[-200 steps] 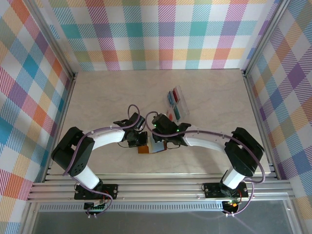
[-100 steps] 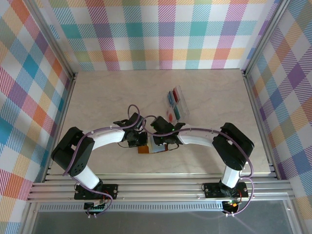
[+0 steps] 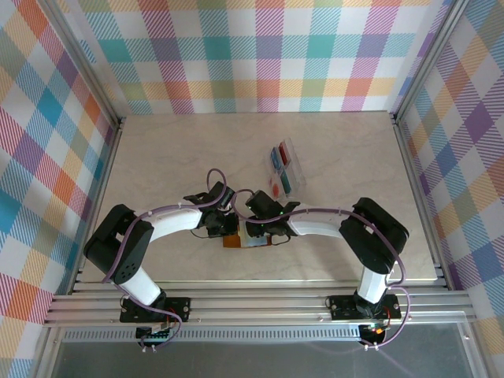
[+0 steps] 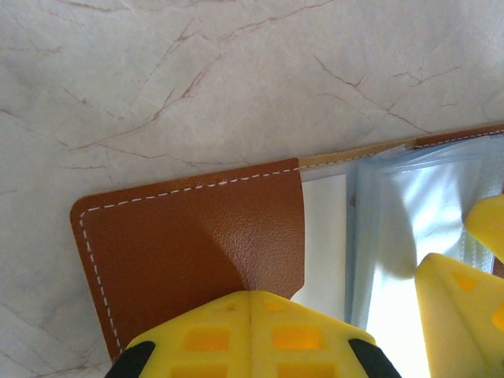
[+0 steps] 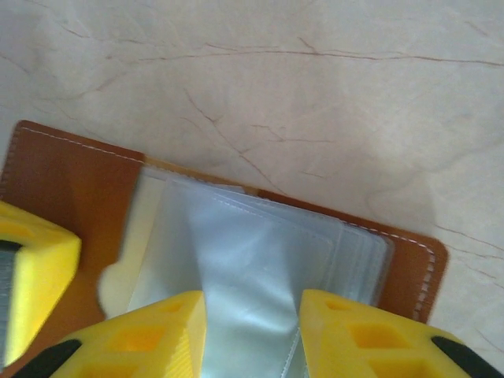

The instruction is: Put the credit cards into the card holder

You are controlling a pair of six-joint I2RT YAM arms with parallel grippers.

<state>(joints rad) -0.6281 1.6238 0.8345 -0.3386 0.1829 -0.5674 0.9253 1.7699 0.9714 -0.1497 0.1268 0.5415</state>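
on the table (image 4: 197, 79), left gripper (image 4: 249, 305) pinching card holder (image 4: 173, 236) flap

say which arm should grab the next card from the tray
Right. The right fingers stand open, and the clear tray of credit cards sits nearer that arm. The left fingers are shut on the cover of the card holder, holding it open.

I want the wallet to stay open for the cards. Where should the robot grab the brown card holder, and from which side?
Probably grip the card holder by its brown cover's outer edge, coming from the side away from the clear pockets. It is a thin sheet on the table, so only an edge can be pinched, leaving the pockets free. The left gripper pinches farther in, near the pockets.
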